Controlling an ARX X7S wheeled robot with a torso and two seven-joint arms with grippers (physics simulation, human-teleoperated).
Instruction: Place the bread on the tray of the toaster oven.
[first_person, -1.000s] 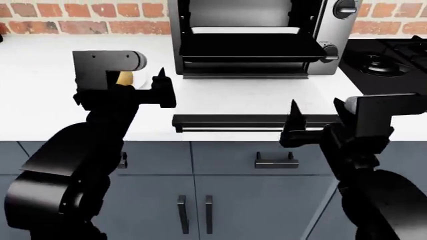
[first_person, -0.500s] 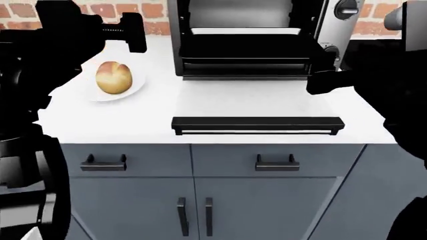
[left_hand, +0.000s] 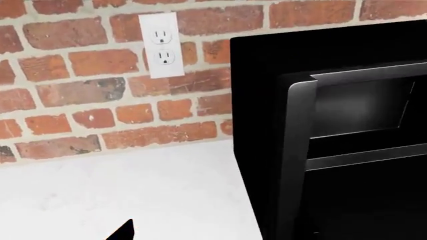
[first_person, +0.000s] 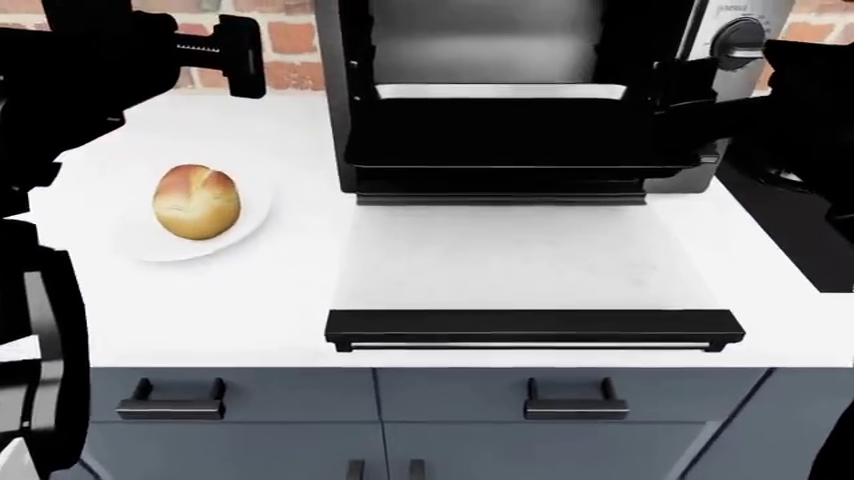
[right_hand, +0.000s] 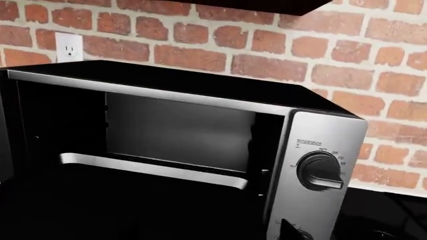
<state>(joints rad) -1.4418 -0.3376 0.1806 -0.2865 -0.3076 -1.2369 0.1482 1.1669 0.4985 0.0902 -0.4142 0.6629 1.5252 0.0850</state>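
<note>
The bread (first_person: 198, 202), a golden-brown roll, lies on a round white plate (first_person: 256, 222) at the counter's left, with nothing touching it. The toaster oven (first_person: 334, 100) stands at the back with its door folded down flat. Its black tray (first_person: 521, 135) juts from the cavity and is bare. My left gripper (first_person: 240, 58) hangs open above and behind the bread, beside the oven's left wall (left_hand: 267, 100); one fingertip (left_hand: 123, 232) shows. At the oven's right front, next to the silver panel (right_hand: 320, 150), my right gripper (first_person: 674, 85) is open, just above the tray (right_hand: 100, 200).
The long black door handle bar (first_person: 534, 328) lies near the counter's front edge. A black gas hob (first_person: 794, 230) sits to the right of the oven. A brick wall with a white outlet (left_hand: 160, 45) runs behind. Grey drawers (first_person: 574, 400) are below.
Both arms have risen from low in front of the counter to the oven's sides. The left arm no longer covers the bread. The head view has moved closer.
</note>
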